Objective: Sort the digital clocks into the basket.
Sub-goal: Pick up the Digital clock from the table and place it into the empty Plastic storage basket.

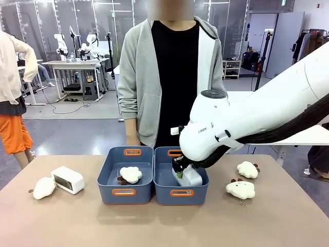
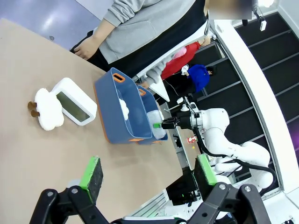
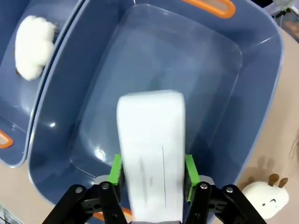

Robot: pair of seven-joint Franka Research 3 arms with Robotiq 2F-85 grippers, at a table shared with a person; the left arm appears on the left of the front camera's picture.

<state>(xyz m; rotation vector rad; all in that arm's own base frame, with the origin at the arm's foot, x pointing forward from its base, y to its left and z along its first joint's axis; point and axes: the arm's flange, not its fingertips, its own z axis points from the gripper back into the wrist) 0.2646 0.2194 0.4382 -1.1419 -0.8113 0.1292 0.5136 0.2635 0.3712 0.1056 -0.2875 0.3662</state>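
Between the green pads of my right gripper [image 3: 153,170] sits a white digital clock [image 3: 150,154]. It runs up the middle of the right wrist view, blurred, with one pad along each of its long sides. The pads lie close against it, but I cannot tell whether they press it or stand just off its surface. The clock and the jaws are down inside the right-hand basket [image 3: 243,84], a blue bin with an orange-rimmed handle slot at its far end. From the front, the clock shows as a pale block low in that bin, toward its near wall, and my right arm hides the part above it.

Touching that bin's side is the left-hand basket [image 1: 125,193], which looks the same and holds one cream plush toy [image 1: 130,174].

Farther left, a second digital clock [image 1: 68,179] lies on the table [image 1: 164,226] with its dark display facing out, well apart from both bins. Another plush toy [image 1: 43,188] lies right beside it. Two more plush toys [image 1: 240,189] lie on the table to the right of the bins.

My left gripper [image 2: 148,173] hangs above the table's left end with its jaws spread wide and nothing between them.

A person in a grey hoodie [image 1: 169,77] stands at the far edge, just behind the bins.
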